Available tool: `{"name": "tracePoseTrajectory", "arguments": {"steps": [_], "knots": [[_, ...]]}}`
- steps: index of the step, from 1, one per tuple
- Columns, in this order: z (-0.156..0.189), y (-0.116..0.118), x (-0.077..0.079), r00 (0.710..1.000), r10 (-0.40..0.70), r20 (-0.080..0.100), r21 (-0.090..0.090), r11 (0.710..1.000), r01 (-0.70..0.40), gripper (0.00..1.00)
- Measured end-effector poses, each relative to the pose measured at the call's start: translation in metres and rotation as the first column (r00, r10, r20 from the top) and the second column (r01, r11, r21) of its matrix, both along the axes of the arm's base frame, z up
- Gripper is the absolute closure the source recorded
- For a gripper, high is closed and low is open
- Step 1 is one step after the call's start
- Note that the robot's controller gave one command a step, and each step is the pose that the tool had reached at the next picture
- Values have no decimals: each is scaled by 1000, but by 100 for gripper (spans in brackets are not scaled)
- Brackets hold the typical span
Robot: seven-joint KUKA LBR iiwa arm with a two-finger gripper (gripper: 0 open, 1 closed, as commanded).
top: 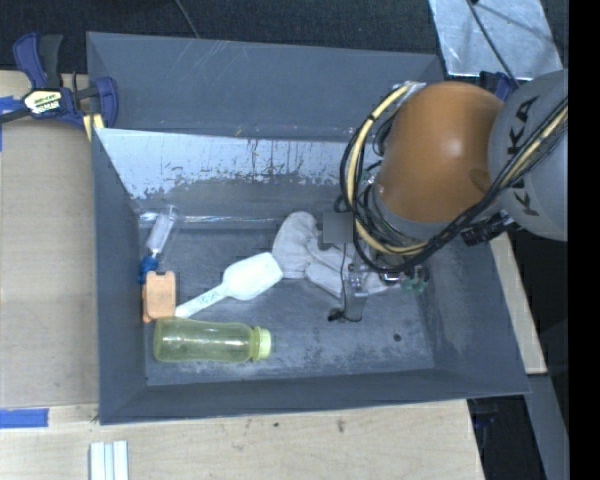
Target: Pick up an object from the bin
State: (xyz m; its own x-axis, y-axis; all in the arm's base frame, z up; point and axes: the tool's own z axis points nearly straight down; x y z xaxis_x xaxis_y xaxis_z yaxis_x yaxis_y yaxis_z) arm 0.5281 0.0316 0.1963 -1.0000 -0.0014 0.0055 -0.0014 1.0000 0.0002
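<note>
hidden first: left of the cloth (298, 243), up against the bin's (280, 78) back-left corner, lies a clear tube (160, 230), hard to make out against the grey floor. a small blue piece (148, 266) sits just below the tube; what it is cannot be told. the right part of the cloth is covered by the arm's wrist, its cables and its orange-brown cover (440, 148), so the cloth's full shape is not seen. the upper part of the end effector (351, 303) is lost under the same wrist.

other things, all left of and below the cloth: an orange block (160, 295) just under the blue piece; a white scoop (242, 278) lying aslant, its bowl close to the cloth's left edge and its handle running down toward the block; a yellow-green bottle (208, 343) on its side, cap to the right, below the scoop and well apart from the cloth.

the cloth, white and crumpled, lies mid-bin near the back wall. the end effector hangs at its lower right edge, tip low by the bin floor. whether it touches the cloth cannot be told, nor whether it is apart or together.
</note>
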Motion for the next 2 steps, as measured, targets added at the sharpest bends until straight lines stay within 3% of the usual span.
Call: {"name": "tracePoseTrajectory", "arguments": {"steps": [1,2], "knots": [[5,0,2,1000,-1,9,0,1000,1,0],[-53,-10,32,1000,11,15,0,1000,-11,0]]}}
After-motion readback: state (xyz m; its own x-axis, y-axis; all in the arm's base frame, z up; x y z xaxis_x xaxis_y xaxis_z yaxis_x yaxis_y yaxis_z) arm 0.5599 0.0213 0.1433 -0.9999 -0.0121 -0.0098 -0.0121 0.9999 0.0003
